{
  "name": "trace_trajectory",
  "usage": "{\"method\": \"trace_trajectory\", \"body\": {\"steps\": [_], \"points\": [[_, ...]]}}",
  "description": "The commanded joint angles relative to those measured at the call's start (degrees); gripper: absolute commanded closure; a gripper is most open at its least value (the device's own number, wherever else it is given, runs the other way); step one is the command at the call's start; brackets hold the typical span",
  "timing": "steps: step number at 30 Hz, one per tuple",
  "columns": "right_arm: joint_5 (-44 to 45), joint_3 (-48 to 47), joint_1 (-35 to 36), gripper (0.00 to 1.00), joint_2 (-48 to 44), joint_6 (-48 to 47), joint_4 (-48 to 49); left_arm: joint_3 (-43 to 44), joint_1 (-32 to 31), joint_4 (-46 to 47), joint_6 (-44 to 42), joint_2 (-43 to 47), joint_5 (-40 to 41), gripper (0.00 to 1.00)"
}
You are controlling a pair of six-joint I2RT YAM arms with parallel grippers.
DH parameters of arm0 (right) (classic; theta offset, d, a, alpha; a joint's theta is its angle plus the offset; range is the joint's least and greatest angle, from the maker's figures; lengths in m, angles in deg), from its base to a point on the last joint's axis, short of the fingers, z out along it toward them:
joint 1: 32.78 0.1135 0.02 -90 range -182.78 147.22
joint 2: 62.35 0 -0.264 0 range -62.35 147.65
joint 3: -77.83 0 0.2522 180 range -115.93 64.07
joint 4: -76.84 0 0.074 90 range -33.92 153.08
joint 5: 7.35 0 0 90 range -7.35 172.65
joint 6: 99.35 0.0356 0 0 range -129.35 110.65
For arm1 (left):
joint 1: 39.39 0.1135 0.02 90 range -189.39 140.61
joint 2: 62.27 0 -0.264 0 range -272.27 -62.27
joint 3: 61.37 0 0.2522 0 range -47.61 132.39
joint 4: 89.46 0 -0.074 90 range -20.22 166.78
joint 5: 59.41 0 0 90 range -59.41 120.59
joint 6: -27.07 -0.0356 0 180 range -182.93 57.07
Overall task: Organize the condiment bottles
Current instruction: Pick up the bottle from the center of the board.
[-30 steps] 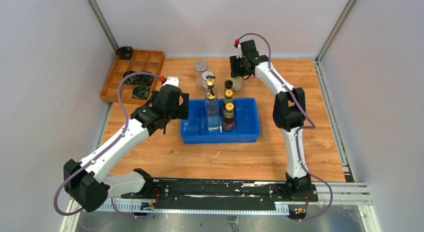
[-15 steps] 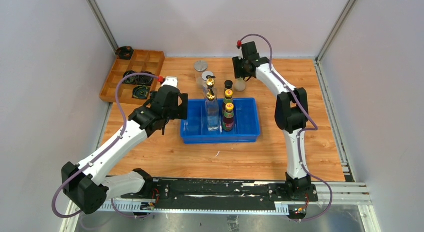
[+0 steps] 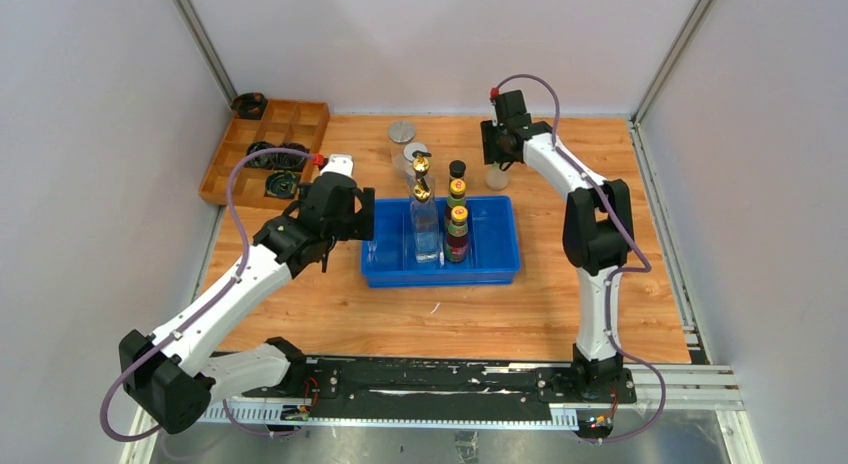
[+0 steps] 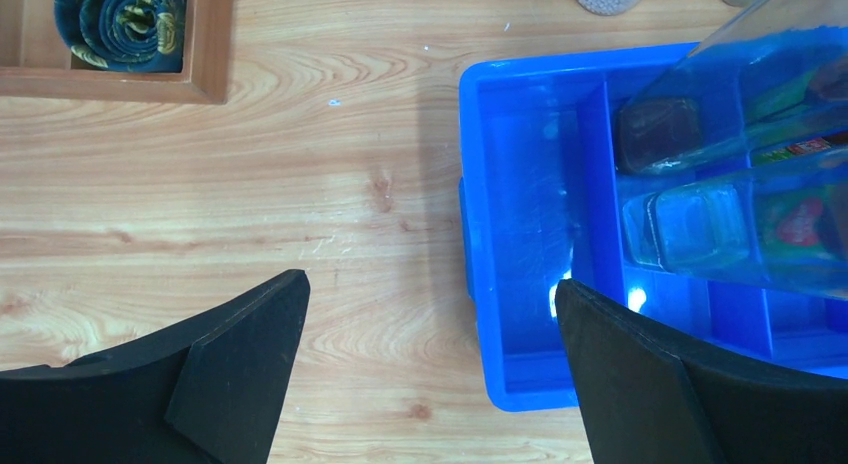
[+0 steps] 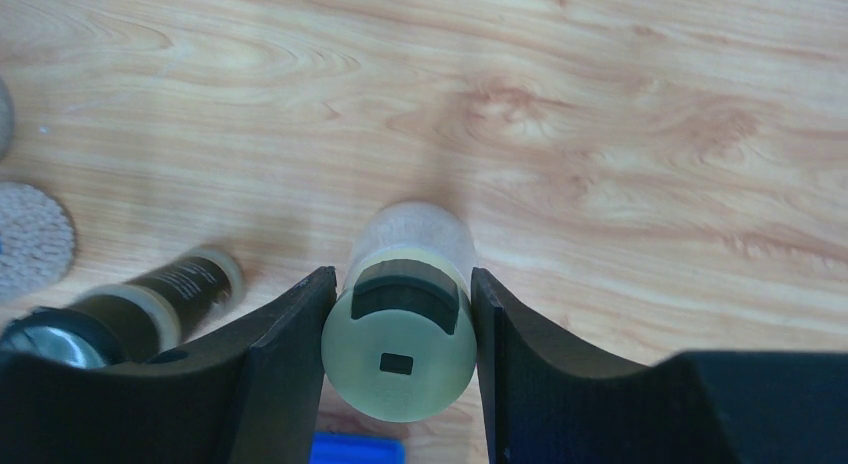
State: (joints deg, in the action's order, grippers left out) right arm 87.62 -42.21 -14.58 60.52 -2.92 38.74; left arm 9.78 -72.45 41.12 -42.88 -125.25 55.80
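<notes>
**Jar in right tool, bin crowded: knock-over risk**

Right tool was closed part-way on the cream-lidded jar, with its fingers pressed to both sides of the lid. The jar was near the far edge of the desk, just past the far right corner of the blue bin. Couldn't tell if it was off the wood. Left tool was wide open, holding nothing, over the bin's left wall.

Risks, as judged:
- The grip sat high, at the lid, so the jar could swing or slip on the carry.
- The way into the bin ran close to the black-capped bottle; a low pass could clip it or the bin's rim.
- The bottles there stood tight in a row and the tall clear bottles looked top-heavy, so one knock could topple several.
- The left tool straddled the bin wall; a drop there could shove the bin.

Counts:
- cream-lidded jar: 1
- silver-lidded jars: 2, on the desk beyond the bin's far edge
- tall clear bottles: 2, in the bin
- yellow-capped sauce bottles: 2, in the bin
- black-capped bottle: 1, at the bin's far wall; inside or just behind was unclear
- blue bin: 1
- wooden tray: 1, at the far left corner
- dark rolled-up cloths: at least three, in and beside the tray
</notes>
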Motion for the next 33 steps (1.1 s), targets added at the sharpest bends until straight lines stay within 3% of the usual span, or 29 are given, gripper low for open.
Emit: {"method": "trace_trajectory", "body": {"steps": [1,21,27,33], "points": [[4.9,6.5,-2.5,0.65,-2.3,-0.2,-5.1,-1.3,0.5,0.5,0.2,1.9,-0.9,0.00],[6.4,33.4,-4.3,0.67,-30.3,2.2,-3.3,-2.4,0.5,-1.1,1.3,5.1,-2.4,0.00],[6.4,35.0,-2.4,0.67,-40.1,1.3,-6.9,-2.8,0.5,-1.8,1.6,6.3,-2.3,0.00],[6.9,31.3,5.0,0.67,-46.2,1.2,-11.3,-3.6,0.5,-1.8,2.3,7.1,-2.7,0.00]]}}
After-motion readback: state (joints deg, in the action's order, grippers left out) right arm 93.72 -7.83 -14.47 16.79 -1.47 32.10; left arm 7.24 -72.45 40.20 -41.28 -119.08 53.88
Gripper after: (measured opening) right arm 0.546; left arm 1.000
